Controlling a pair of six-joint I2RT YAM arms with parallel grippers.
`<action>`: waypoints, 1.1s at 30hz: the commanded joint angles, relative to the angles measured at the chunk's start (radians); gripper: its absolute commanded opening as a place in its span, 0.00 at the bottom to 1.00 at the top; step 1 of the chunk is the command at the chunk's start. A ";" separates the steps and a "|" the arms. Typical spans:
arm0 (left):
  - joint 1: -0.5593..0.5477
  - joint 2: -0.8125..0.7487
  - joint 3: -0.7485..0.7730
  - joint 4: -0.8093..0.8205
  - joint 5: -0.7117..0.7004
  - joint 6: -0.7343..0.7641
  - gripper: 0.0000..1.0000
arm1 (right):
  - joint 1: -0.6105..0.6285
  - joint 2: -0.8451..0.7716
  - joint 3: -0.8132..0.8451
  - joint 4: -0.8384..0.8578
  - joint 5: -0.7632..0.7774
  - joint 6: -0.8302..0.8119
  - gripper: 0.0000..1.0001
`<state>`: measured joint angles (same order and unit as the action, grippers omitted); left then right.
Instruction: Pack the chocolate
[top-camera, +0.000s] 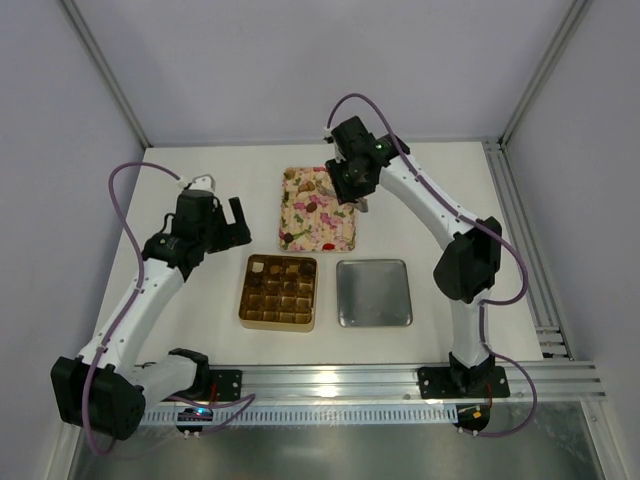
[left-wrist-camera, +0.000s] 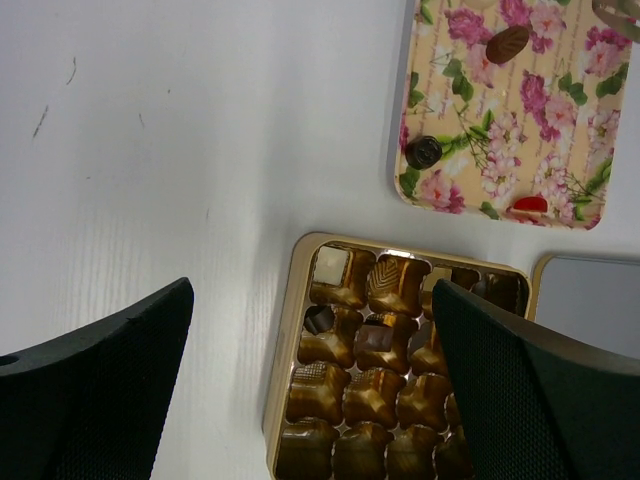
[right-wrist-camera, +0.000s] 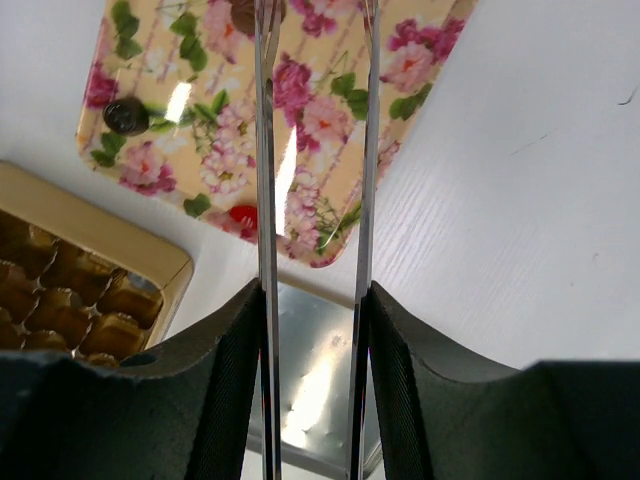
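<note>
Loose chocolate sits on the flowered tray (left-wrist-camera: 560, 150): an oval brown piece (left-wrist-camera: 508, 43) toward its 12 o'clock end, a round dark one (left-wrist-camera: 423, 151) by the 8 o'clock corner, and something red (left-wrist-camera: 527, 205) at the 6 o'clock edge. More pieces fill only some cells of the gold box (left-wrist-camera: 283, 330), which lies at 6 o'clock from the tray, with a silver lid (top-camera: 373, 293) at the box's 3 o'clock.

The right gripper (right-wrist-camera: 313, 290) hangs over the tray with two thin metal blades (right-wrist-camera: 266, 200) standing part-way apart. Their tips run out of view, so I cannot tell whether they pinch a piece. The left gripper (left-wrist-camera: 312, 300) hovers at the box's 10 o'clock with its jaws spread wide and holding nothing.

Narrow blades on a smooth, rounded piece could squeeze it out sideways and send it skidding across the glossy tray. Even with many free cells, a slightly off drop could land on a filled one.
</note>
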<state>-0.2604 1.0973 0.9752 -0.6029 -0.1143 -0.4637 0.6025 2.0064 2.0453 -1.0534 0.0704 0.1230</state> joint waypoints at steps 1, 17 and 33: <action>0.001 0.006 0.017 0.023 0.013 0.003 1.00 | -0.035 0.040 0.071 0.039 0.031 0.003 0.46; 0.001 0.007 0.014 0.023 0.015 0.003 1.00 | -0.070 0.207 0.251 0.086 -0.037 0.026 0.46; 0.001 0.010 0.014 0.022 0.013 0.003 1.00 | -0.087 0.226 0.211 0.067 0.086 0.024 0.46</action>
<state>-0.2604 1.1046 0.9752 -0.6029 -0.1074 -0.4637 0.5220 2.2360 2.2513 -1.0031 0.1299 0.1383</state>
